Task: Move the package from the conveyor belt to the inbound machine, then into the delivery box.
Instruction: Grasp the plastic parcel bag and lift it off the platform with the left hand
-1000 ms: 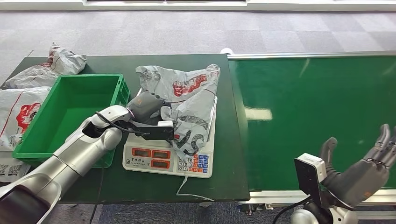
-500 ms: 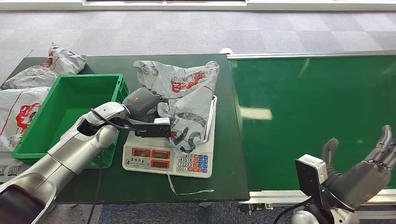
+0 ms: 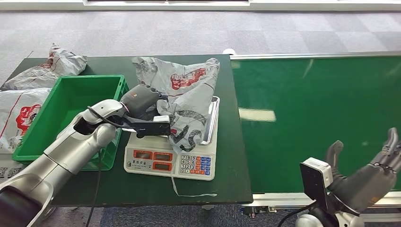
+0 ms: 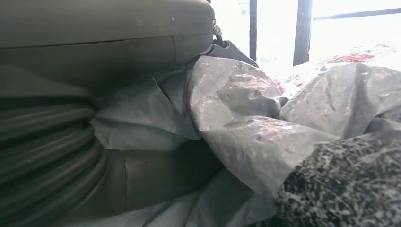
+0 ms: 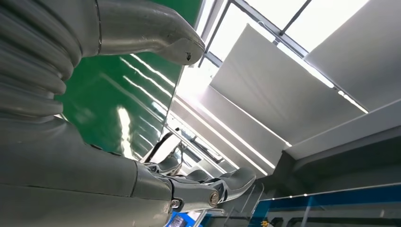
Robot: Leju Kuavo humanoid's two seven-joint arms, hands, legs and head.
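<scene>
head view shows the left hand [image 3: 140, 100] closed into the near-left side of the grey package [image 3: 189, 101], which is bunched up over the steel pan of the weighing scale [image 3: 168, 163], the inbound machine of the task. left wrist view confirms the hold: crumpled grey film is gathered between the thick thumb and the fingers [image 4: 156, 177], so the hand grips the wrapper rather than anything solid inside. part of the package looks raised off the pan while its lower fold droops over the scale's front edge, close above the keypad.

the green delivery box [image 3: 66, 111] stands just beside the scale on the robot's left, on the dark bench [image 3: 227, 142], and looks empty. other grey parcels [image 3: 56, 66] lie beyond and to the left of it.

the right hand [image 3: 366, 177] hovers low over the near edge of the green conveyor belt [image 3: 321, 109], fingers spread apart, holding nothing.

judging from this, the weighing step seems done and the carry to the box is what remains. the risks sit in the grip and the path. a hold on loose film alone may slip or stretch, letting the contents sag and drop short of the box. the trailing fold could drag on the pan rim or the keys and shift the scale. if the bag is carried low, it may catch on the box's near wall instead of clearing it.
</scene>
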